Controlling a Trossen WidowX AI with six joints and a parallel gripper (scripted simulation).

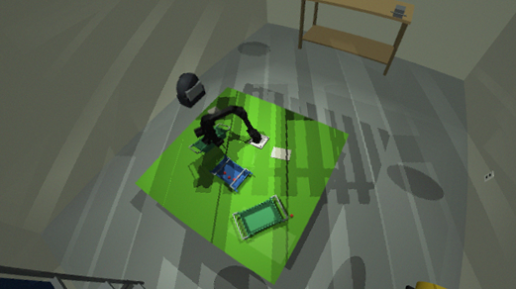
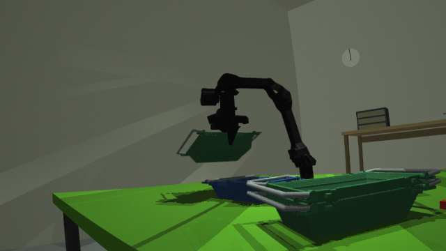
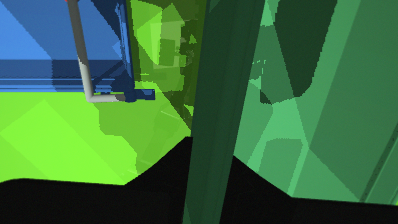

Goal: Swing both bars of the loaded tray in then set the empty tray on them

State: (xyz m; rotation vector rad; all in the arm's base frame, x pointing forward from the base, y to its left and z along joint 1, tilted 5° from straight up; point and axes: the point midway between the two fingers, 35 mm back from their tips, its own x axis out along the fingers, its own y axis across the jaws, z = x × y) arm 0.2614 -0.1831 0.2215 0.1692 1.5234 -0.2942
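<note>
The loaded blue tray [image 1: 237, 168] [image 2: 233, 192] [image 3: 25, 30] stands on the table with small red blocks inside. Its grey bars lie inward across its top; one bar [image 3: 80, 55] shows near its end in the wrist view. My gripper [image 2: 231, 142] [image 3: 197, 145] is shut on the side wall of the empty green tray [image 2: 212, 150] [image 3: 325, 115]. It holds this tray in the air, roughly level, behind and beside the blue tray, not above it. The held tray's bars hang out at its ends. The arm hides part of it in the top view.
Another green tray [image 1: 260, 217] [image 2: 348, 217], seemingly a stack with bars swung out, stands near the table's front corner. A red block [image 1: 291, 215] [image 2: 443, 204] lies beside it. A pale flat sheet [image 1: 281, 153] lies near the arm's white base plate [image 1: 260, 143].
</note>
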